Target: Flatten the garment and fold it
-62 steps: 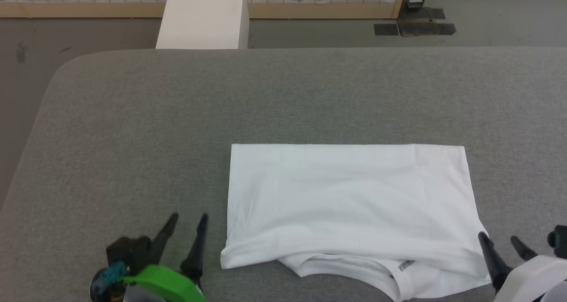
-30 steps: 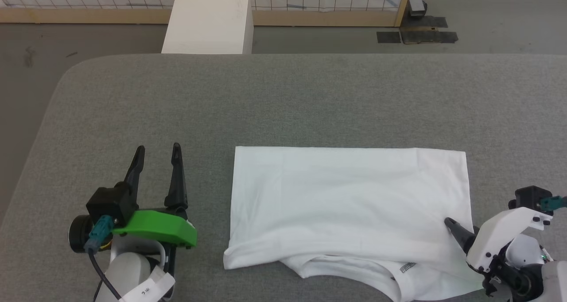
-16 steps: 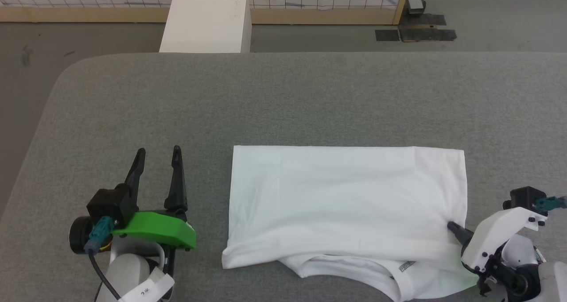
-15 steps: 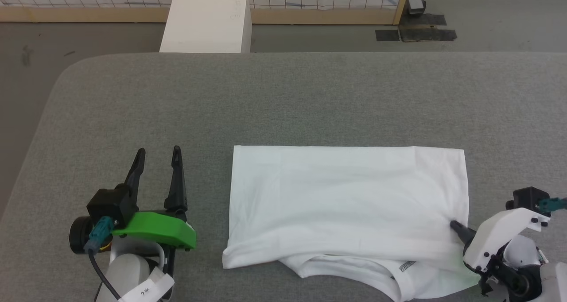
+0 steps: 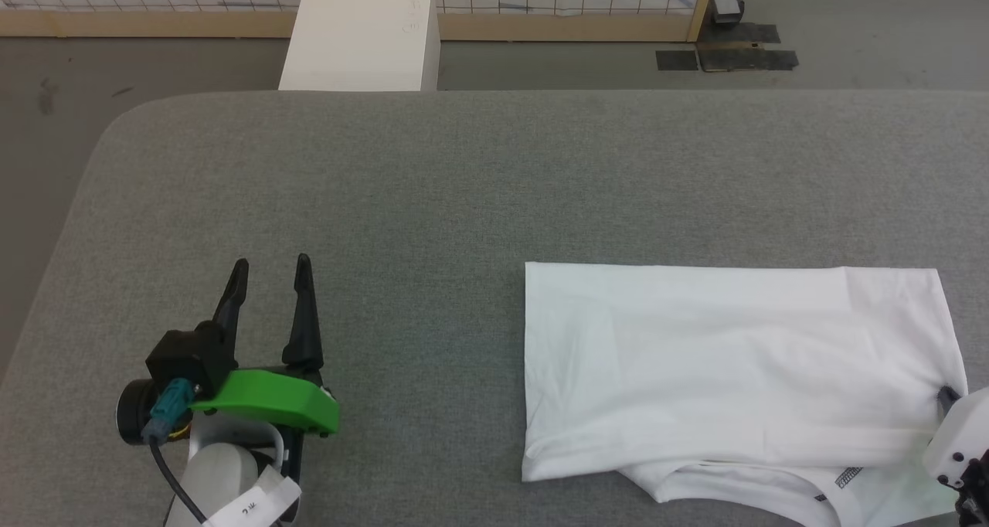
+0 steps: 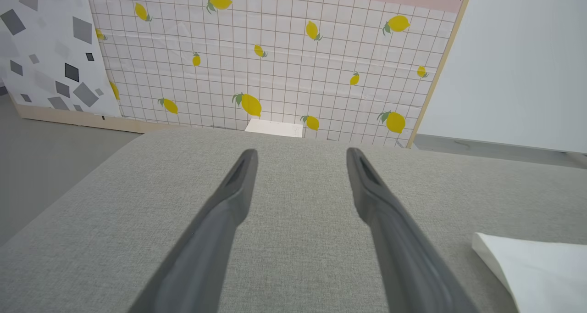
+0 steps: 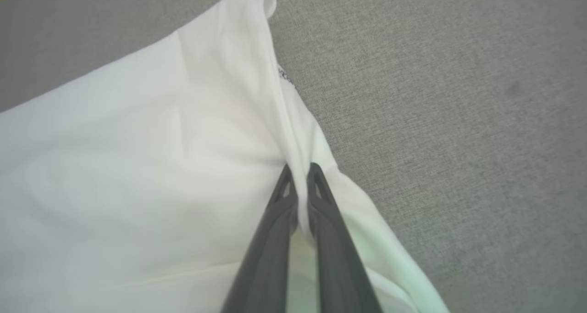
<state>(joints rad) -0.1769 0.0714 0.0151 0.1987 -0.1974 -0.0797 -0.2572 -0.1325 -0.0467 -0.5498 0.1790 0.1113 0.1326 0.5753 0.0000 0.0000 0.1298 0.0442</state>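
Right hand [image 7: 300,166] clamped on garment [image 5: 726,365] fold, mostly cut off lower right of head view. Garment bottom edge cropped. Left hand [image 5: 271,260] spread, empty, lower left.

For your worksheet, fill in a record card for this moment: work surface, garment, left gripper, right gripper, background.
Work surface: grey fabric-covered table
Garment: white T-shirt, folded into a rough rectangle, lying on the table's right side; near edge uneven, a lower layer sticking out
Left gripper: open, fingers apart, over bare table left of the shirt, holding nothing
Right gripper: shut, pinching a fold at the shirt's right edge
Background: white box beyond the table's far edge; lemon-patterned panel behind it
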